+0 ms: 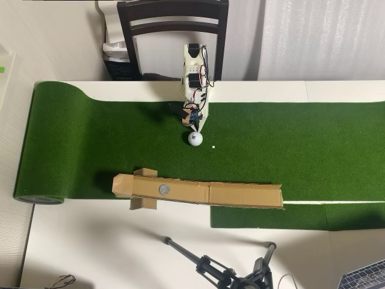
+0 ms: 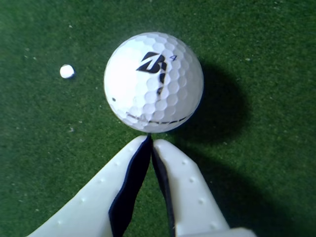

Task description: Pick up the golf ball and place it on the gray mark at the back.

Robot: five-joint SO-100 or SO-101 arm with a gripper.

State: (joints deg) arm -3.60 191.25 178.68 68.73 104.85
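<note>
In the wrist view the gripper (image 2: 150, 139) enters from the bottom edge, its two white fingers (image 2: 187, 187) pressed together at the tips, holding nothing. The ball (image 2: 153, 82) sits on the turf (image 2: 39, 148) just above those tips, at frame centre. In the overhead view the gray mark (image 1: 163, 189) lies on cardboard (image 1: 240, 194) below the ball, left of centre

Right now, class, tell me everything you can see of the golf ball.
The golf ball is white, dimpled and glossy, printed with a black logo, a small 4 and a thin dark line. It rests on the green turf, casting a shadow. A white dot lies apart beside it. The gripper, fingertips together, sits just at its edge, not holding it.
</note>
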